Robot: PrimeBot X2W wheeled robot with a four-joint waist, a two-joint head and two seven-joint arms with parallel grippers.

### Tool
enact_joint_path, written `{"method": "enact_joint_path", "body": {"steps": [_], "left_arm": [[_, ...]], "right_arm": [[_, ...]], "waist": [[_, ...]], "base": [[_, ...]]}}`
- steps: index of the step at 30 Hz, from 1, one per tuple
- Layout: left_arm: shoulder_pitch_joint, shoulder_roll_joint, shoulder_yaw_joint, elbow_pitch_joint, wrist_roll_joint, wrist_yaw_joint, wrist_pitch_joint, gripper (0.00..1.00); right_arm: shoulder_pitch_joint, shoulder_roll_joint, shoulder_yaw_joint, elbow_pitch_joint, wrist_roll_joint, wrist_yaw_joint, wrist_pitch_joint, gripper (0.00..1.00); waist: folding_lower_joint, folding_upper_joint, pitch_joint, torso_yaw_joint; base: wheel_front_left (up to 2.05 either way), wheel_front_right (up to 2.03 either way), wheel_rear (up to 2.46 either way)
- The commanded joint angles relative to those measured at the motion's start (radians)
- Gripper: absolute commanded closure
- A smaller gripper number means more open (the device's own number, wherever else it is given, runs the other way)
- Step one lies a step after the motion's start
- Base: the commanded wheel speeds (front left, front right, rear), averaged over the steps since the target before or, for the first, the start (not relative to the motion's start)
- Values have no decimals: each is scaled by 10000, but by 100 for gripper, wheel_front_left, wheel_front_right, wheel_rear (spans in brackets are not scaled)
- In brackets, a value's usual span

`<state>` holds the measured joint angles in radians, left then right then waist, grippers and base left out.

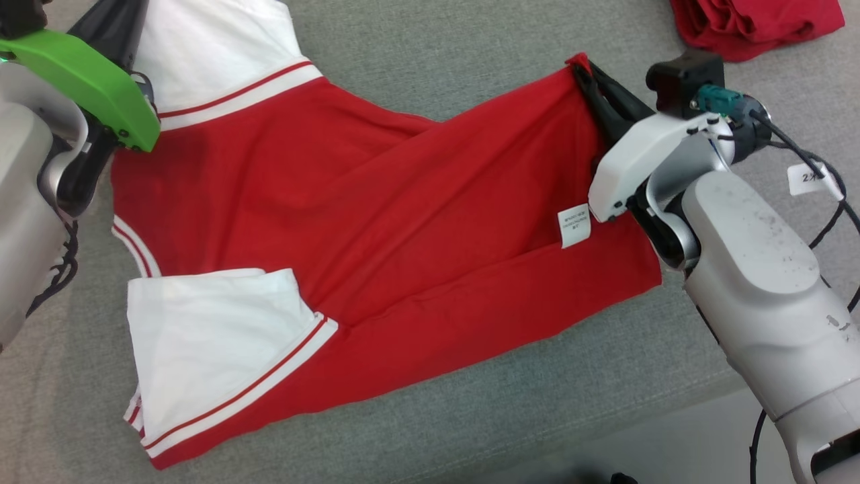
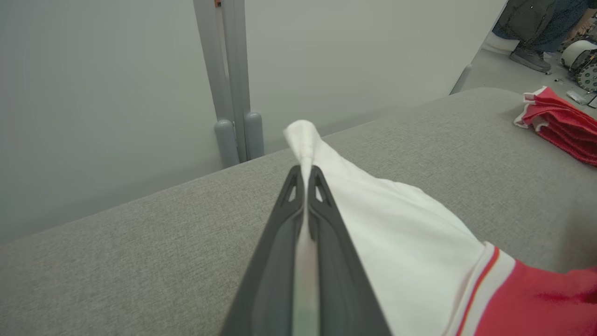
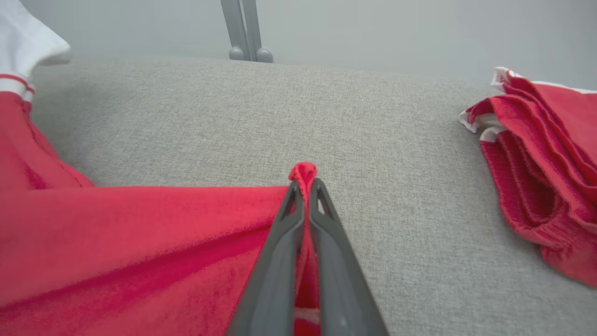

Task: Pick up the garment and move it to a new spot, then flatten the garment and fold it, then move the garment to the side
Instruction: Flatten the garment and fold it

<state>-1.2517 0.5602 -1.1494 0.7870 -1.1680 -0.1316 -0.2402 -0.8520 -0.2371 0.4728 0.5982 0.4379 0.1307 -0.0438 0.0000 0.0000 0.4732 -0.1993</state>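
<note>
Jaws both clamped on garment (image 1: 376,222) (twisted), red pile (image 1: 752,23) well apart

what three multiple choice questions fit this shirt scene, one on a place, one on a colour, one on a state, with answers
1. In the head view, where does the second red garment lie on the grey surface?
A. upper right corner
B. lower left corner
C. under the spread shirt

2. What colour are the sleeves of the garment being handled?
A. black
B. white
C. green

3. What state is the right gripper in?
A. wide open above the cloth
B. shut on the garment's red corner
C. shut on nothing

Answers:
1 A, the bunched red pile sits at the top right edge.
2 B, both sleeves are white, trimmed with red stripes.
3 B, a tuft of red cloth is pinched between its closed jaws.
</note>
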Motion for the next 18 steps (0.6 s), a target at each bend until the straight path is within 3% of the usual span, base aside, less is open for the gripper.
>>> {"method": "enact_joint_path", "body": {"steps": [1, 4, 8, 13, 18], "left_arm": [[289, 103, 79, -168, 4, 12, -120, 100], [769, 259, 468, -746, 81, 12, -248, 100], [2014, 338, 1829, -2133, 774, 151, -246, 100], [4402, 195, 3616, -4417, 2024, 779, -246, 100], [6871, -148, 4508, -6055, 3185, 1246, -244, 100]], "right_arm": [[268, -48, 32, 124, -58, 0, -120, 100], [560, -104, -1, 288, -74, 0, -407, 100], [1092, -254, -150, 404, -148, 0, -847, 100], [1992, -514, -508, 232, -321, 0, -1569, 100], [3086, -699, -1038, -242, -564, 0, -1968, 100]], "waist": [[0, 0, -430, 488], [0, 0, -633, 783], [0, 0, -876, 1127], [0, 0, -1254, 1533], [0, 0, -1553, 1839]], "base": [[0, 0, 0], [0, 0, 0], [0, 0, 0], [0, 0, 0], [0, 0, 0]]}}
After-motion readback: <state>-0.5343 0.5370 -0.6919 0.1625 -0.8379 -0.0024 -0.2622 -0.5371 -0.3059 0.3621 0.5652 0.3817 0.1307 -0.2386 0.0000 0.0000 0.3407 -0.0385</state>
